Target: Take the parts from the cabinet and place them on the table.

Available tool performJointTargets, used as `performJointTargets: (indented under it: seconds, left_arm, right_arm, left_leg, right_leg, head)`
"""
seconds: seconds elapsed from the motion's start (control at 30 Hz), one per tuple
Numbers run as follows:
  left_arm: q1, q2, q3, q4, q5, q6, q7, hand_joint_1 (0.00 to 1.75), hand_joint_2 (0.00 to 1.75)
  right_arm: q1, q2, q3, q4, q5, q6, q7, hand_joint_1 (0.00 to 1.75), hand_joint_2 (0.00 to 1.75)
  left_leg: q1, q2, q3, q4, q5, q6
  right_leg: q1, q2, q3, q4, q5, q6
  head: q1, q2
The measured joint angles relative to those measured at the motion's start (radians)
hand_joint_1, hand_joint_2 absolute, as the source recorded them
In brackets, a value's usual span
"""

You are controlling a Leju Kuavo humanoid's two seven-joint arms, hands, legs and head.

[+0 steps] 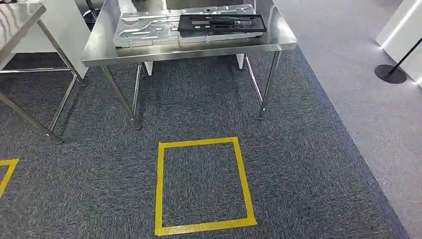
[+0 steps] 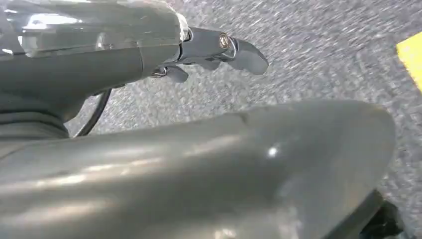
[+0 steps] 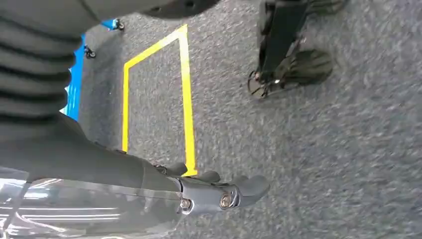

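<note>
Blue-grey speckled carpet (image 1: 298, 164) covers the floor, with one complete yellow tape rectangle (image 1: 201, 185) marked at 6 o'clock in the head view and a second tape corner (image 1: 7, 172) cut off at 9 o'clock. At 12 o'clock stands a stainless steel table (image 1: 149, 52) carrying two parts: one flat black plastic tray (image 1: 221, 24) lying on one silver embossed metal panel (image 1: 149, 31), both just below the frame's top. The left hand (image 2: 214, 52) hangs over bare carpet, fingers extended and holding nothing. The right hand (image 3: 219, 191) likewise hangs empty with fingers loosely extended, beside the tape rectangle, well apart from the parts. A second steel table (image 1: 20, 20) is cut off at 10 o'clock.
</note>
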Motion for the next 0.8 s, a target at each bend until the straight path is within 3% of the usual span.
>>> performJointTargets:
  seconds: [0.03,0.07,0.1,0.13,0.17,0.2,0.23,0.27,0.3,0.37,0.43,0.47,0.5,0.57,0.6,0.63,0.67,0.7,0.77,0.8]
  left_arm:
    - [0.000,-0.001,-0.001,0.000,-0.001,0.002,0.000,0.00,1.75]
    - [0.000,-0.001,-0.001,0.000,-0.001,0.007,0.000,0.00,1.75]
    - [0.001,-0.001,-0.001,0.000,-0.001,0.013,0.000,0.00,1.75]
    - [0.003,-0.002,-0.001,0.000,-0.001,0.018,0.000,0.00,1.75]
    - [0.006,-0.002,-0.001,0.000,-0.001,0.022,0.000,0.00,1.75]
    - [0.009,-0.003,-0.001,0.000,-0.001,0.025,0.000,0.00,1.75]
    - [0.011,-0.003,-0.001,0.000,-0.001,0.029,0.000,0.00,1.75]
    - [0.011,-0.003,-0.001,0.000,-0.002,0.035,0.000,0.00,1.75]
    - [0.010,-0.003,-0.001,0.000,-0.002,0.040,0.001,0.00,1.75]
    - [0.010,-0.006,-0.002,0.000,-0.003,0.045,0.003,0.00,1.75]
    - [0.015,-0.008,-0.001,0.000,-0.002,0.044,0.011,0.00,1.75]
    - [0.015,-0.009,-0.001,0.000,-0.002,0.042,0.012,0.00,1.75]
    - [0.013,-0.011,-0.002,0.000,-0.002,0.039,0.014,0.00,1.75]
    - [0.011,-0.014,-0.002,0.000,-0.001,0.026,0.026,0.00,1.75]
    - [0.013,-0.015,-0.001,0.000,0.001,0.018,0.030,0.00,1.75]
    - [0.014,-0.015,-0.001,0.000,0.002,0.010,0.034,0.00,1.75]
    - [0.015,-0.015,-0.001,0.000,0.002,0.005,0.036,0.00,1.75]
    - [0.015,-0.016,-0.001,0.000,0.002,0.002,0.037,0.00,1.75]
    - [0.013,-0.015,-0.011,-0.002,0.020,0.002,0.037,0.00,1.75]
    - [0.014,-0.015,-0.026,-0.008,0.038,0.002,0.037,0.00,1.75]
  right_arm:
    - [0.002,0.000,0.000,0.001,0.001,-0.001,0.000,0.00,1.75]
    - [0.003,-0.003,0.001,0.002,0.002,-0.001,0.002,0.00,1.75]
    - [0.005,-0.004,0.002,0.003,0.002,0.000,0.003,0.00,1.75]
    - [0.007,-0.004,0.003,0.005,0.002,0.000,0.006,0.00,1.75]
    - [0.009,-0.004,0.004,0.005,0.002,0.000,0.008,0.00,1.75]
    - [0.011,-0.004,0.006,0.005,0.003,0.002,0.009,0.00,1.75]
    - [0.012,-0.004,0.008,0.005,0.005,0.002,0.009,0.00,1.75]
    - [0.013,-0.004,0.009,0.005,0.008,0.005,0.008,0.00,0.00]
    - [0.013,-0.004,0.011,0.005,0.013,0.008,0.008,0.00,1.75]
    - [0.012,-0.004,0.019,0.005,0.024,0.004,0.008,0.00,1.75]
    - [0.011,-0.004,0.025,0.005,0.029,-0.010,0.008,0.00,1.75]
    - [0.011,-0.004,0.025,0.005,0.030,-0.012,0.009,0.00,1.75]
    - [0.011,-0.004,0.026,0.005,0.032,-0.015,0.009,0.00,1.75]
    - [0.012,0.003,0.029,0.005,0.040,-0.015,0.009,0.00,1.75]
    - [0.012,0.008,0.031,0.005,0.042,-0.014,0.008,0.00,1.75]
    - [0.012,0.013,0.034,0.005,0.045,-0.014,0.005,0.00,1.75]
    - [0.012,0.017,0.035,0.005,0.050,-0.013,0.000,0.00,1.75]
    - [0.012,0.021,0.036,0.005,0.055,-0.010,-0.008,0.00,1.75]
    - [0.017,0.025,0.046,0.005,0.060,0.001,-0.026,0.00,1.75]
    - [0.022,0.026,0.052,0.005,0.060,0.003,-0.030,0.00,1.75]
  left_leg:
    - [0.001,0.002,-0.024,0.072,-0.058,-0.004]
    - [0.001,0.003,-0.049,0.150,-0.103,-0.007]
    - [0.001,0.004,-0.069,0.225,-0.129,-0.009]
    - [0.001,0.005,-0.071,0.257,-0.123,-0.009]
    - [0.001,0.005,-0.051,0.246,-0.096,-0.006]
    - [0.000,0.005,-0.008,0.190,-0.059,-0.002]
    - [-0.001,0.006,0.055,0.096,-0.027,0.004]
    - [-0.004,0.007,0.125,-0.008,-0.013,0.014]
    - [-0.011,0.010,0.169,-0.083,-0.030,0.022]
    - [-0.014,0.010,0.167,-0.100,-0.031,0.025]
    - [-0.012,0.009,0.163,-0.107,-0.022,0.038]
    - [-0.004,0.011,0.164,-0.115,-0.011,0.046]
    - [-0.005,0.010,0.160,-0.117,-0.004,0.054]
    - [-0.009,0.011,0.144,-0.115,0.005,0.061]
    - [-0.011,0.011,0.137,-0.113,0.009,0.062]
    - [-0.012,0.011,0.130,-0.109,0.011,0.061]
    - [-0.012,0.010,0.125,-0.105,0.012,0.060]
    - [-0.013,0.010,0.122,-0.100,0.013,0.060]
    - [-0.013,0.009,0.119,-0.088,0.011,0.056]
    - [-0.014,0.009,0.114,-0.084,0.010,0.053]
  right_leg:
    - [0.001,-0.005,-0.009,0.000,0.007,-0.003]
    - [0.003,-0.010,-0.018,0.001,0.014,-0.005]
    - [0.006,-0.014,-0.029,0.002,0.022,-0.005]
    - [0.008,-0.016,-0.038,0.003,0.029,-0.004]
    - [0.010,-0.018,-0.046,0.003,0.035,-0.004]
    - [0.011,-0.020,-0.052,0.004,0.040,-0.002]
    - [0.012,-0.020,-0.055,0.004,0.044,0.001]
    - [0.012,-0.020,-0.056,0.005,0.048,0.003]
    - [0.016,-0.021,-0.059,0.006,0.052,0.009]
    - [0.013,-0.022,-0.063,0.007,0.061,0.023]
    - [0.015,-0.023,-0.061,0.001,0.070,0.037]
    - [0.010,-0.019,-0.064,0.009,0.062,0.039]
    - [0.010,-0.012,-0.082,0.045,0.025,0.042]
    - [0.007,-0.009,-0.149,0.204,-0.072,0.048]
    - [0.007,-0.009,-0.179,0.279,-0.102,0.051]
    - [0.007,-0.009,-0.193,0.322,-0.111,0.053]
    - [0.007,-0.009,-0.180,0.308,-0.093,0.053]
    - [0.007,-0.009,-0.142,0.249,-0.057,0.051]
    - [0.007,-0.008,-0.037,0.063,0.021,0.042]
    - [0.009,-0.006,-0.012,0.012,0.010,0.035]
  head:
    - [0.000,0.000]
    - [0.000,0.000]
    - [0.000,0.000]
    - [0.000,0.000]
    - [0.000,0.000]
    - [0.000,0.000]
    - [0.000,0.000]
    - [0.000,0.000]
    - [0.000,0.000]
    - [0.000,0.000]
    - [0.000,0.000]
    - [0.000,0.000]
    - [0.000,0.000]
    - [0.000,0.000]
    - [0.000,0.000]
    - [0.000,0.000]
    - [0.000,0.000]
    - [0.000,0.000]
    - [0.000,0.000]
    - [0.000,0.000]
